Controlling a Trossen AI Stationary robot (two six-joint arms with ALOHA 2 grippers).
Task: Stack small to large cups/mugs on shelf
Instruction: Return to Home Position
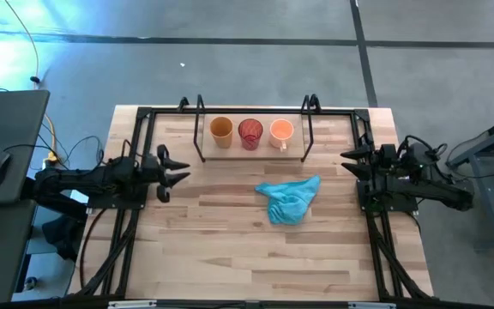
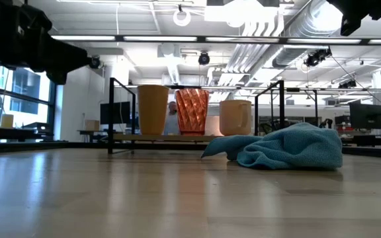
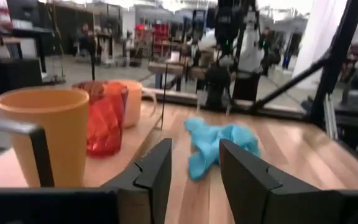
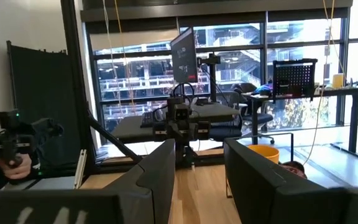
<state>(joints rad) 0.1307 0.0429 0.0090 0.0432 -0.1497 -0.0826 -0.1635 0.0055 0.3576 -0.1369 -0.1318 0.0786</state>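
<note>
Three cups stand upright in a row on the light-wood shelf (image 1: 251, 151) in its black rod frame at the table's far side: the yellow-orange cup (image 1: 221, 130) at the left, the red ribbed cup (image 1: 250, 133) in the middle, the light orange mug (image 1: 281, 131) at the right. They also show in the left wrist view, yellow-orange cup (image 3: 45, 134), red cup (image 3: 106, 118), mug (image 3: 133, 101). My left gripper (image 1: 178, 172) is open and empty near the table's left edge. My right gripper (image 1: 347, 162) is open and empty near the right edge.
A crumpled turquoise cloth (image 1: 289, 199) lies on the tabletop in front of the shelf, toward the right. The butcher-block tabletop (image 1: 230, 249) stretches toward the near edge. A person shows beyond the table in the right wrist view (image 4: 8, 158).
</note>
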